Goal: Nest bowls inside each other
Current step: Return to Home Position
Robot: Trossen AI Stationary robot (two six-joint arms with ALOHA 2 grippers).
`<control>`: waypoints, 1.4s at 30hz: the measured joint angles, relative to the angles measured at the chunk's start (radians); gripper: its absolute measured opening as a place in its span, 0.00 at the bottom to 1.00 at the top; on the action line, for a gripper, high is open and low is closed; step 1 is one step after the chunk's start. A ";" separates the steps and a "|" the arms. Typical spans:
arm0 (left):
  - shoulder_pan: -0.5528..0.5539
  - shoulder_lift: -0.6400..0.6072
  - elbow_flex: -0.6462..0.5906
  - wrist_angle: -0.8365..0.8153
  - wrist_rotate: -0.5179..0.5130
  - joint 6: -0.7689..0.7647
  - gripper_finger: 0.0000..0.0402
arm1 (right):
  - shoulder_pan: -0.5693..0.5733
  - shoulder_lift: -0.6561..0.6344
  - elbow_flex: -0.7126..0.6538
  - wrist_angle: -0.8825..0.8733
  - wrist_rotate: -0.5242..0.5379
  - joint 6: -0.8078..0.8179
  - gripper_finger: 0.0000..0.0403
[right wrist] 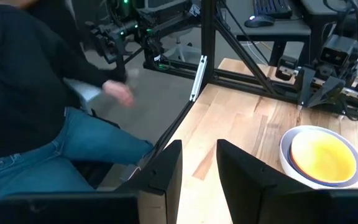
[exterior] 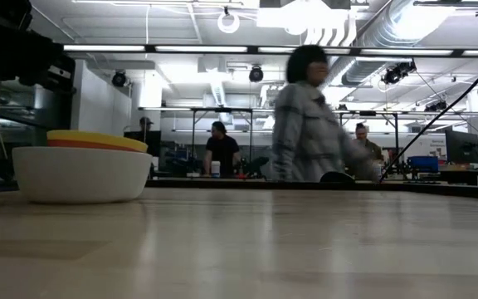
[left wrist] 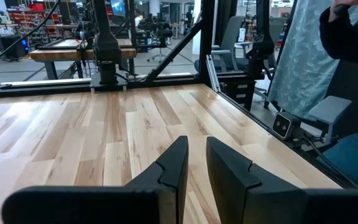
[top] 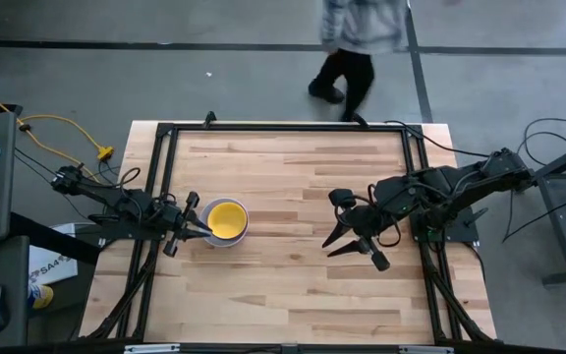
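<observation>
The bowls stand nested in one stack left of the table's middle. A white bowl is outermost and rests by its base on the wood. A purple rim shows inside it, and the yellow bowl lies on top. My left gripper is raised at the stack's left side, level and open, with only bare table between its fingers. My right gripper hangs raised over the table's right half, tipped a little down toward the stack, open and holding nothing.
A black frame runs round the table's edges. One person walks past beyond the far edge. Another, in jeans, sits close to the table. Bare wood lies between the stack and my right gripper.
</observation>
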 joint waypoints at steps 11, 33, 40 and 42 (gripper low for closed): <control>0.000 0.000 0.000 0.002 0.000 0.000 0.15 | 0.000 0.001 0.000 0.037 -0.029 -0.067 0.23; 0.000 0.000 0.000 0.003 0.003 0.000 0.15 | 0.000 -0.224 -0.557 0.612 -0.026 -0.142 0.23; 0.000 0.000 0.000 0.003 0.003 0.000 0.15 | 0.000 -0.383 -0.868 0.891 0.065 -0.099 0.23; 0.000 0.000 0.000 0.003 0.003 0.000 0.15 | 0.000 -0.424 -0.936 0.948 0.074 -0.087 0.23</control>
